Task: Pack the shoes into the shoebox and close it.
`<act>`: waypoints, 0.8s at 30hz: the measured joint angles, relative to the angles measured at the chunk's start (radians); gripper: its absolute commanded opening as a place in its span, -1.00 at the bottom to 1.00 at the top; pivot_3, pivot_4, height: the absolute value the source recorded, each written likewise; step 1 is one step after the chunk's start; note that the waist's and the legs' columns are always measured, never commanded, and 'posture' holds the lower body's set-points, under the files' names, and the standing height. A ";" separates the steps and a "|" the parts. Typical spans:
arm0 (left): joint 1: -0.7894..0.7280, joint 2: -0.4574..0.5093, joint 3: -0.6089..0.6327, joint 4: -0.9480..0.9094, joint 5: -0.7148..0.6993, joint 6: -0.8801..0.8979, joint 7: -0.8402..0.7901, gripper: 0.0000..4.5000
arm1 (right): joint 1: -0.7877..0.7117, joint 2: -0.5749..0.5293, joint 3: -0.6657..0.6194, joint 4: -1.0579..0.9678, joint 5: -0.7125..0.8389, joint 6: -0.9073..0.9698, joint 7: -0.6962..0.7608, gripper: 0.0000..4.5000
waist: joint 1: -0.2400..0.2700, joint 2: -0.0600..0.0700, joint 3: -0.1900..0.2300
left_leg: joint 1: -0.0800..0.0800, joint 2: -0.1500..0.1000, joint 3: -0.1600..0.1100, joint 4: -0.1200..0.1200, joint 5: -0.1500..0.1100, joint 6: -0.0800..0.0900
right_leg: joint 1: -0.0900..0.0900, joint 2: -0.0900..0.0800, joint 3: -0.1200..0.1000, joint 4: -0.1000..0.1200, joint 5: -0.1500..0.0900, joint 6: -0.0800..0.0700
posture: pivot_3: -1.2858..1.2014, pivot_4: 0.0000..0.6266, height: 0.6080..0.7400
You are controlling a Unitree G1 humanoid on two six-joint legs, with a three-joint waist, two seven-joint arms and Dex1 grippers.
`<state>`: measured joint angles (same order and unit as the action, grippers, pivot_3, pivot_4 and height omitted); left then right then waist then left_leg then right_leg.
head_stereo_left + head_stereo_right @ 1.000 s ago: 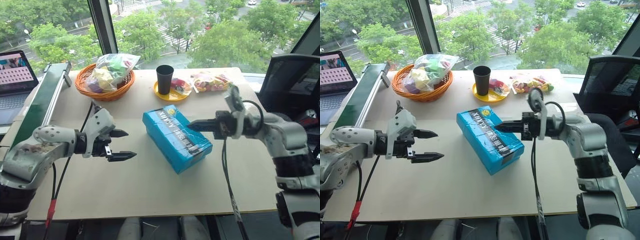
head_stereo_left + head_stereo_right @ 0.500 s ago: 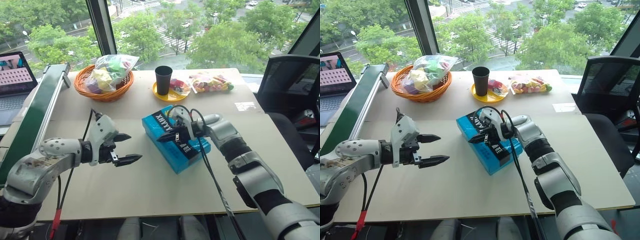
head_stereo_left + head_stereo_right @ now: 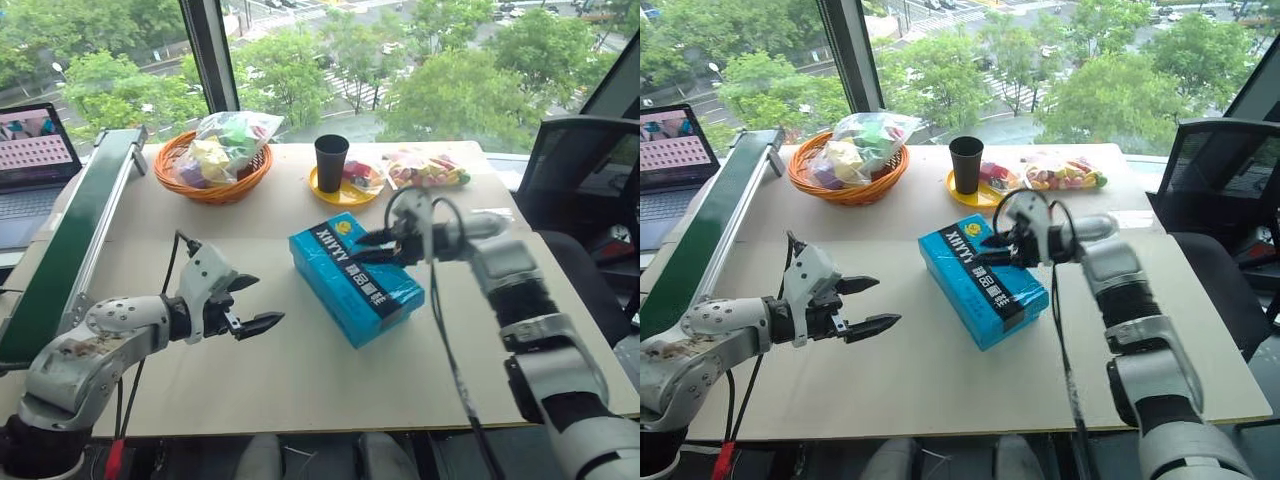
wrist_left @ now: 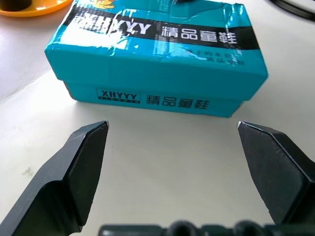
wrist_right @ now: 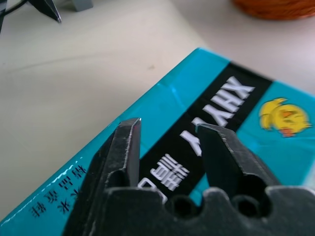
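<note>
Sitting lid-on in the middle of the pale tabletop, the rectangular turquoise cardboard shoebox with its black stripe, white lettering and yellow round logo lies at a slant, with no red sneaker on the tabletop around it. I would judge it light and fairly stiff, but a thin-walled carton whose glossy lid could dent under a hard pinch and slide on the smooth surface if pushed from one side only.

The right claw hovers over the far end of the box, just above the lid near the logo, its black fingers parted a little way with nothing between them. The left claw hangs on the near side of the box, well apart from it, spread wide and empty, facing its long side wall.

The best hold looks to be across the short width at the lid's lower rim, or a steadying press flat on top.
</note>
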<state>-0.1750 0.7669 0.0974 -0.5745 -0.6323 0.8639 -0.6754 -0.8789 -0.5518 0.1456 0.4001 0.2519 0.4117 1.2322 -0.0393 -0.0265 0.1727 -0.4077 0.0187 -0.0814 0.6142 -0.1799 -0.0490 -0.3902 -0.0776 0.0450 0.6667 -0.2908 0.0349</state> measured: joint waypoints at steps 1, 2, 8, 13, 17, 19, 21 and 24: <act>0.013 -0.027 0.000 -0.001 0.000 -0.013 0.012 1.00 | 0.015 -0.024 -0.020 -0.039 0.010 0.029 -0.005 0.67 | -0.002 0.000 0.000 | 0.000 0.000 0.000 0.000 -0.001 0.001 | 0.000 0.000 0.000 -0.001 0.000 0.000 | 0.03 -0.52 0.96; 0.028 -0.066 0.000 0.000 0.012 -0.034 0.042 1.00 | 0.032 -0.047 -0.050 -0.067 0.023 0.055 -0.022 0.80 | -0.003 0.000 0.000 | -0.001 0.000 0.000 -0.001 -0.001 0.001 | 0.000 0.000 0.000 -0.003 0.000 0.000 | 0.03 -0.52 0.96; 0.156 -0.269 0.016 0.029 0.167 -0.213 0.246 1.00 | 0.133 -0.094 -0.218 0.002 0.025 0.055 -0.218 0.99 | 0.006 -0.001 0.000 | 0.000 -0.001 0.001 0.000 -0.001 0.001 | 0.002 -0.001 0.001 -0.005 0.000 0.000 | 0.03 -0.52 0.96; 0.314 -0.383 0.018 0.086 0.304 -0.385 0.357 1.00 | 0.289 -0.063 -0.273 0.261 -0.099 -0.169 -0.541 0.99 | 0.017 0.000 0.000 | 0.002 -0.002 0.002 0.000 -0.001 0.001 | 0.003 -0.001 0.003 -0.004 0.000 0.000 | 0.03 -0.52 0.96; 0.371 -0.462 0.019 0.188 0.394 -0.507 0.434 1.00 | 0.384 0.026 -0.286 0.355 -0.126 -0.310 -0.677 0.99 | 0.003 0.000 0.000 | 0.003 -0.002 0.003 0.000 -0.001 0.001 | 0.003 0.000 0.006 -0.002 0.000 0.000 | 0.03 -0.52 0.96; 0.381 -0.516 0.033 0.225 0.399 -0.562 0.462 1.00 | 0.401 0.080 -0.306 0.352 -0.123 -0.369 -0.728 0.99 | -0.007 0.000 0.000 | 0.005 -0.001 0.004 0.001 -0.001 0.001 | 0.005 0.000 0.007 -0.002 0.001 0.001 | 0.03 -0.52 0.96; 0.390 -0.553 0.037 0.260 0.403 -0.605 0.481 1.00 | 0.432 0.130 -0.310 0.327 -0.119 -0.414 -0.747 0.99 | -0.007 0.000 0.000 | 0.006 -0.001 0.004 0.001 -0.001 0.001 | 0.006 0.000 0.007 -0.002 0.001 0.001 | 0.03 -0.52 0.96; 0.405 -0.591 0.050 0.330 0.431 -0.689 0.511 1.00 | 0.499 0.195 -0.304 0.249 -0.136 -0.480 -0.806 0.99 | -0.004 0.001 -0.001 | 0.006 -0.001 0.004 0.001 -0.001 0.001 | 0.005 0.000 0.007 -0.002 0.001 0.002 | 0.03 -0.52 0.96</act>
<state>0.2297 0.1756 0.1479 -0.2447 -0.2010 0.1749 -0.1649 -0.3795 -0.3571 -0.1585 0.6486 0.1161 -0.0682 0.4266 -0.0432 -0.0260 0.1721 -0.4019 0.0172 -0.0772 0.6151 -0.1804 -0.0484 -0.3847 -0.0775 0.0524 0.6642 -0.2895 0.0365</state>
